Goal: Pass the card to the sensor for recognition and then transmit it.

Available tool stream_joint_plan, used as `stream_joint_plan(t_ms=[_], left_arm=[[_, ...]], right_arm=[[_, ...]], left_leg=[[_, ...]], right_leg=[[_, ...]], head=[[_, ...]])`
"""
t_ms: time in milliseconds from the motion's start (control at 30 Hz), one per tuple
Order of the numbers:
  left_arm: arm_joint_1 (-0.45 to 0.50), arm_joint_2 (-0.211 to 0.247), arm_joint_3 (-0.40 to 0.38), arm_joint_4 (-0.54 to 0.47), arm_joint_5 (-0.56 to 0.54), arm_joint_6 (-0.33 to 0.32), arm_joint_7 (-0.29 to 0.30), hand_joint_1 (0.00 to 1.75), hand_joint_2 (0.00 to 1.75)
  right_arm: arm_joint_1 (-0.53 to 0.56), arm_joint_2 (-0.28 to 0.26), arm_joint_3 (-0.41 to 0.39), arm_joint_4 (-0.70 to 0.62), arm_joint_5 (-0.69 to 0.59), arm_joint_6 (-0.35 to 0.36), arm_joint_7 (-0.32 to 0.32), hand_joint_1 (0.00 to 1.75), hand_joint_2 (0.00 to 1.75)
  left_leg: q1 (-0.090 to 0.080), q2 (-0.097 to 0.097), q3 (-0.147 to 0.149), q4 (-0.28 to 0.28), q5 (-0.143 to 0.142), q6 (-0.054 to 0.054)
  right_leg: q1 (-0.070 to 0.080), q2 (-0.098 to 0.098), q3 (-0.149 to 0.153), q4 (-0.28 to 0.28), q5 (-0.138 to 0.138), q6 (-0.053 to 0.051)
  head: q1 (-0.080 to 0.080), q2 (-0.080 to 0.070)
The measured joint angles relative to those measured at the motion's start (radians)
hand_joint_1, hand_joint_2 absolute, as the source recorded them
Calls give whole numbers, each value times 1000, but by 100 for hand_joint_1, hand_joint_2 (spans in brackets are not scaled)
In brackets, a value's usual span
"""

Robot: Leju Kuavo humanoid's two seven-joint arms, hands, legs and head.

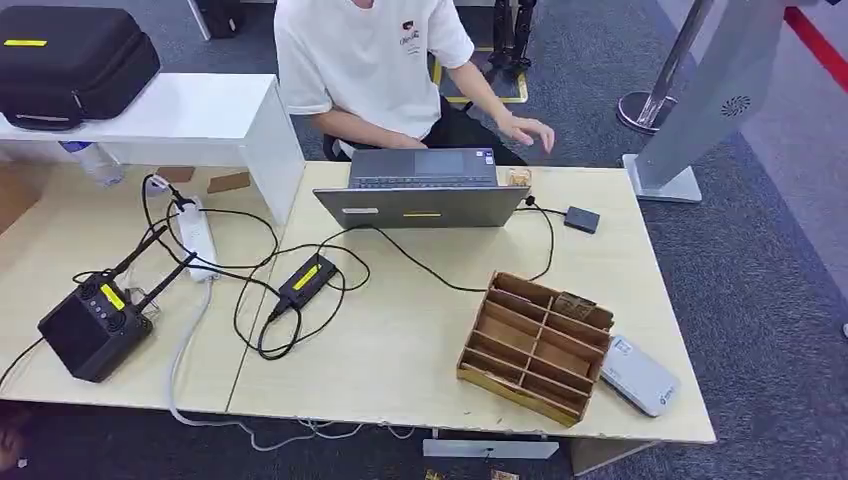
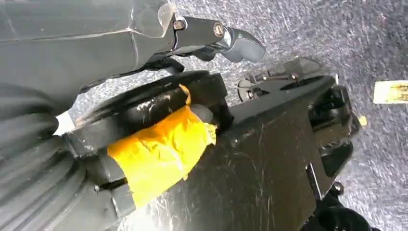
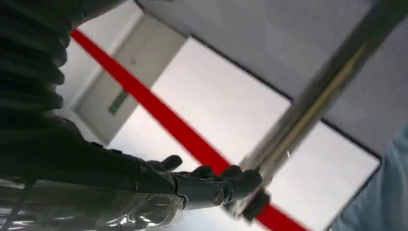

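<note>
Left hand (image 2: pixel 226 38): hangs low beside the robot's body over grey carpet. A thumb shows, but I cannot tell how the fingers lie or whether they hold anything.
Right hand (image 3: pixel 202 180): released, fingers loosely stretched out, nothing between them.
Reader (image 1: pixel 640 376): flat pale-grey box near the table's (image 1: pixel 400 340) right front corner, probably the sensor. It lies just beside the rack, well apart from both hands.
Rack (image 1: pixel 535 345): wooden divider box, set at a slant to the table edge.
Card (image 1: pixel 576 304): dark piece in the rack's far right slot, the corner farthest from either hand.
Card axis: the long side seems to run along the rack's far wall, slanting from far-left to near-right. Whether it lies flat or leans, and which face is up, is too small to tell.
Risk, reach: the right hand has to cross over the rack's near slots, so fingers could catch a divider and shove the light rack into the reader.
Risk, grip: a thin card against a slot wall leaves little to pinch, so it may slip or tip out.
Risk, person (image 1: pixel 370 60): their hand (image 1: pixel 528 131) hovers at the far edge, so the handover could collide.
</note>
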Motion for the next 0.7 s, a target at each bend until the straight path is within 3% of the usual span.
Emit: stream_joint_plan(t_ms=[400,700], left_arm=[[-4,2,0,0,-11,8,25,0,175],[-10,1,0,0,-19,9,47,0,175]], right_arm=[[-17,279,-113,65,42,110,77,0,175],[-47,495,-117,79,90,195,126,0,175]], left_leg=[[3,1,3,-2,1,-1],[4,1,3,-2,2,-3]], right_leg=[[3,1,2,1,0,-2],[4,1,2,1,-1,-3]], head=[[0,0],[-1,0]])
